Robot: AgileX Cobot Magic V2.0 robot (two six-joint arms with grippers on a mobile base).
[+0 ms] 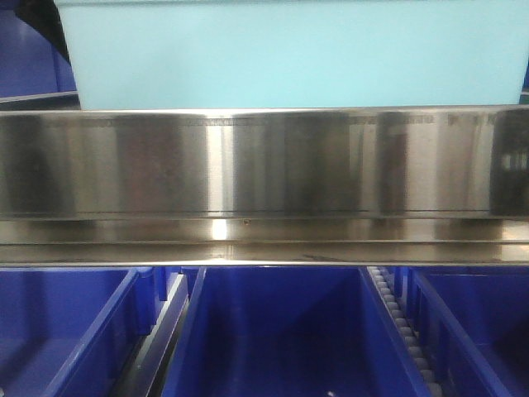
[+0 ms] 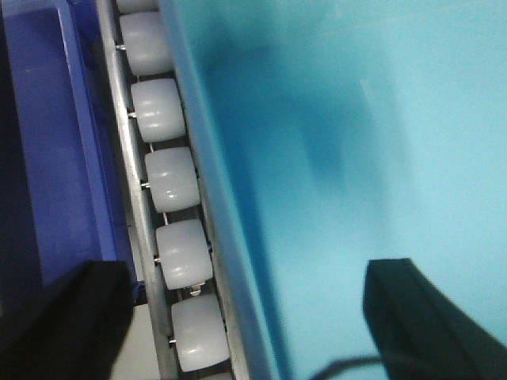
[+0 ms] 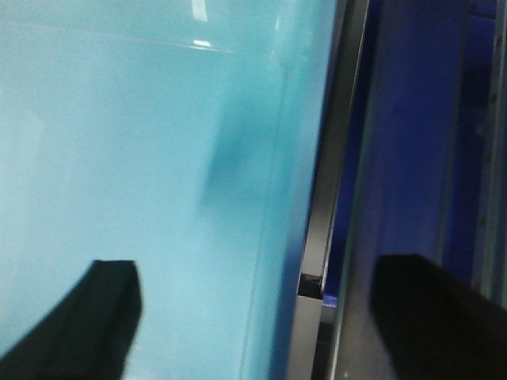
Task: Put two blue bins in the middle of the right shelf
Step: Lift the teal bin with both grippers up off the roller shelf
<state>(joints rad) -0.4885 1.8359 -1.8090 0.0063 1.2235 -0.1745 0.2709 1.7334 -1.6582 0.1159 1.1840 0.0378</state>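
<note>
Straddling walls of the pale blue bin point(image 1: 289, 50), left gripper point(image 2: 245, 293) stands spread; right gripper point(image 3: 257, 285) likewise.

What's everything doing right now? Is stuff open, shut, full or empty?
Light blue bin: upright on the steel shelf, nothing seen inside.
Dark blue crates: on the level below, nothing visible inside.
Left gripper: open, astride a bin wall.
Right gripper: open, astride a bin wall.

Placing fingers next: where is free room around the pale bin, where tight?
Free: inside the pale blue bin, bare in both wrist views. Tight: its left wall, bordered by white rollers and a dark blue crate; its right wall, hugged by a dark rail.
</note>
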